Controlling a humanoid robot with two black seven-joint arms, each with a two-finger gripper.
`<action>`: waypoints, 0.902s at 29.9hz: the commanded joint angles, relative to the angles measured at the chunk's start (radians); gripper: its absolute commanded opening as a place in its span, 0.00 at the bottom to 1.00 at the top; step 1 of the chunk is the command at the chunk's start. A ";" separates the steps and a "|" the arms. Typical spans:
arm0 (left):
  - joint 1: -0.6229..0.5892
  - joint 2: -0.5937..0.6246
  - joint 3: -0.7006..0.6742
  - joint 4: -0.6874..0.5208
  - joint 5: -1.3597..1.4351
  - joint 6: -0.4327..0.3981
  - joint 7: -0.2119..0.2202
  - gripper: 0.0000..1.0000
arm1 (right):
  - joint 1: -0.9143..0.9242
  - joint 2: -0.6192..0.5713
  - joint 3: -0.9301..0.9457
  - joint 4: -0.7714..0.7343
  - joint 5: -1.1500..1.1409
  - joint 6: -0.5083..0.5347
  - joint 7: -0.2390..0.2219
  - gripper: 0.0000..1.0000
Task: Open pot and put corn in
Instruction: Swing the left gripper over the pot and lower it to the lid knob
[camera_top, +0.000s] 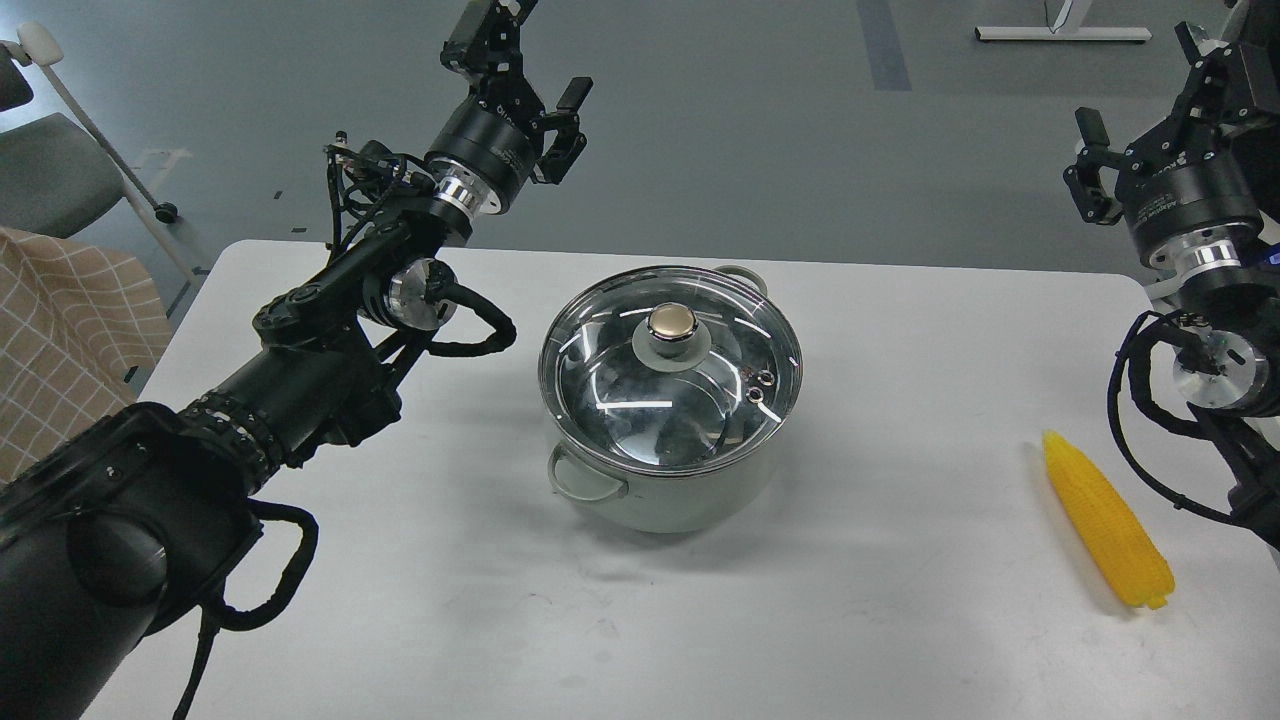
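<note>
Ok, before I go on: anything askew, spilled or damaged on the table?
Nothing stands out. The pot stands upright with its lid seated flat and centred. The corn lies whole on the table to the pot's right, apart from it. No spills show. Both hands are raised clear of everything.

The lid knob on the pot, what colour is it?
Brass-gold knob on a pale grey-green collar, seen best in the head view.

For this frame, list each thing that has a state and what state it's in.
pot: upright on the table, closed
lid: seated on the pot, knob free
corn: lying flat on the table, right of the pot, untouched
left gripper: raised, open, empty
right gripper: raised, empty, opening unclear
</note>
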 joint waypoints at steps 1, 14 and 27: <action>-0.008 0.006 0.015 0.000 0.018 -0.003 0.000 0.98 | 0.003 -0.001 0.001 0.000 0.000 0.000 0.000 1.00; -0.076 0.045 0.111 -0.060 0.105 0.004 -0.002 0.98 | -0.011 -0.032 0.001 0.009 0.003 0.000 0.000 1.00; -0.159 0.237 0.120 -0.308 0.582 0.024 -0.003 0.98 | -0.012 -0.043 0.001 0.012 0.003 -0.001 0.000 1.00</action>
